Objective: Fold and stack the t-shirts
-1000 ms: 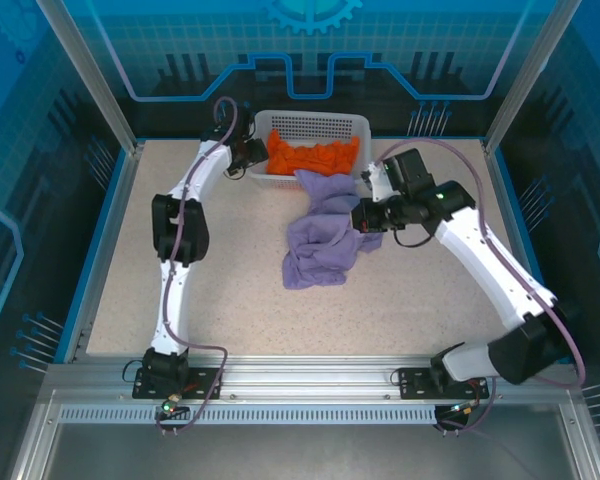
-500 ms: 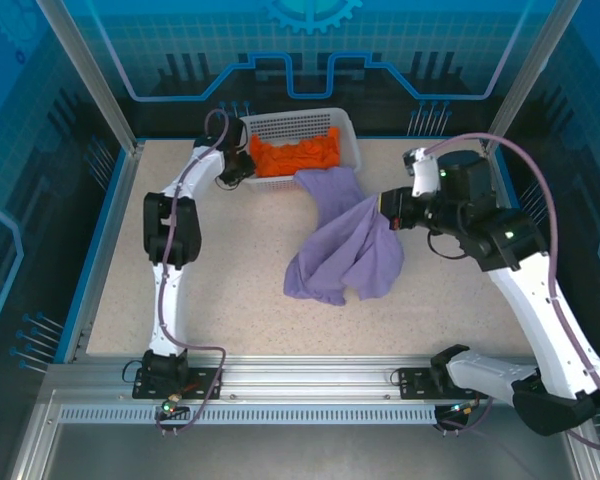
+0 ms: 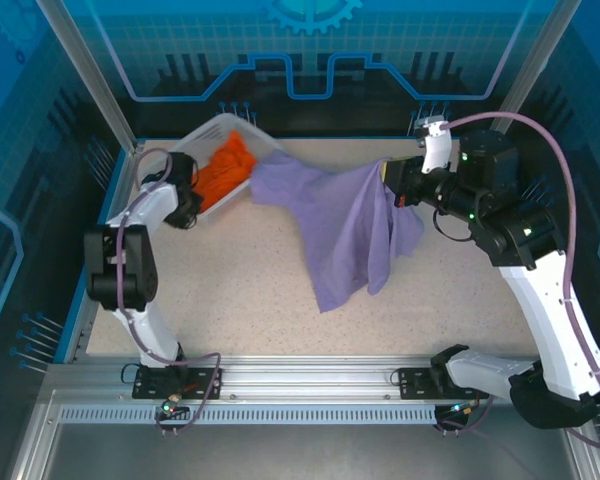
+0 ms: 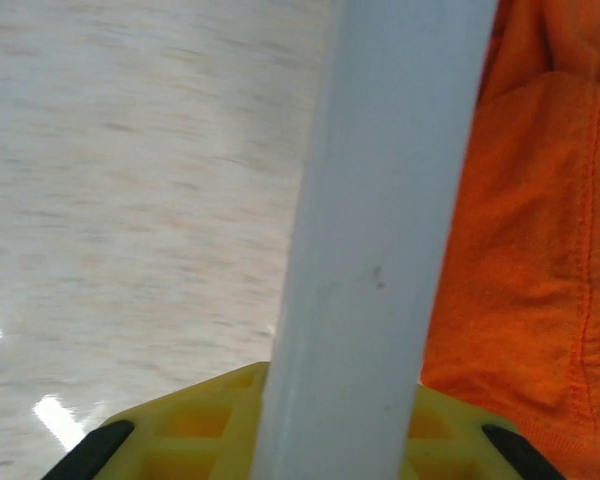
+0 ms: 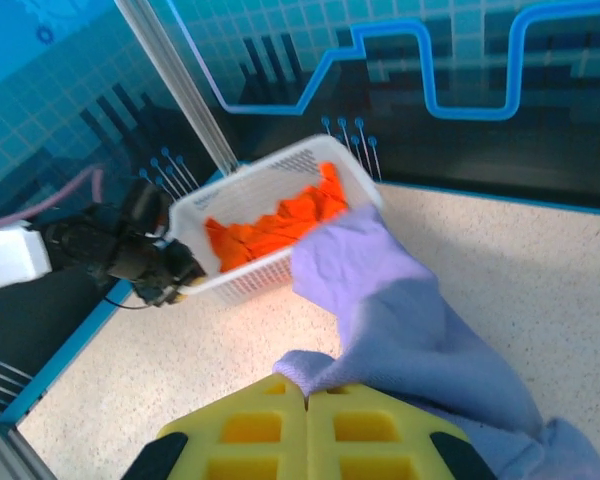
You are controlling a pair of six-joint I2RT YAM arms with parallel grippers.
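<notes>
Jaws of the right gripper (image 5: 307,428) are pressed together on a bunched edge of the lavender t-shirt (image 3: 340,225), which hangs from that pinch like a curtain. Its lowest hem trails onto the table (image 3: 230,300) on the near side, and the cloth slopes up and back toward the far left. There its other end touches the corner of the white mesh basket (image 5: 250,282). The basket sits skewed near the table's far left corner, and the left gripper (image 3: 188,197) is at its near corner with its jaws closed on the rim; the left wrist view shows the white rim running straight through the fingers. The orange t-shirt (image 3: 220,172) lies crumpled inside the basket, untouched. The step in hand looks like drawing the lavender shirt clear of the basket while the basket is held back, so that it can be spread out; no folding has begun. The next move probably calls for carrying the pinched edge on until the far end drops free, then lowering the shirt flat onto the open middle of the table. One pinch point will leave it bunched, so the left gripper would likely have to let go of the rim and take a second corner.
</notes>
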